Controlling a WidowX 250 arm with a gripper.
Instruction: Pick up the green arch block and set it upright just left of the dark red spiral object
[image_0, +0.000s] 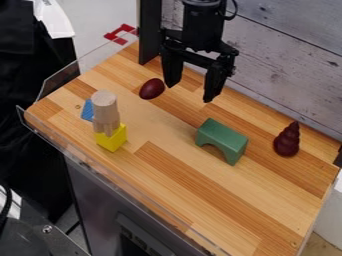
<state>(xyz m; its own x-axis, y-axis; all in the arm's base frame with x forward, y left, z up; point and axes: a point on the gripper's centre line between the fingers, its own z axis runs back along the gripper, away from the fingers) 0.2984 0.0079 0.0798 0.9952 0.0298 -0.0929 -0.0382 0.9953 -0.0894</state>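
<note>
Two fingers of the black gripper (189, 93) stand apart, with nothing seen between them. Taking their tips as the centre of a clock whose 12 is the top of the view, the dark red egg (152, 88) lies near 9 o'clock, the nearest thing, close to one finger; whether they touch, I cannot tell.

The first risk, I judge, is with this egg: it is rounded, so a light push from the side of a finger could make it roll over the wooden board (220, 195). The second is at 8 o'clock, where a pale wooden piece (105, 110) stands tall and narrow on a yellow block (111, 138); a low sweep of the arm could tip it, because the support is small. The blue block (87, 110), just beside, may be knocked in the same fall. The green arch (222, 141), at 5 o'clock, could catch a finger that comes down too near.

The egg's long axis runs from 8 to 2 o'clock; which end is the narrower, I cannot say surely. The arch has its long axis from 10 to 4, and its hollow faces about 7. The dark red cone (287, 140), at 4 o'clock, seems upright, its tip pointing between 12 and 1.
</note>
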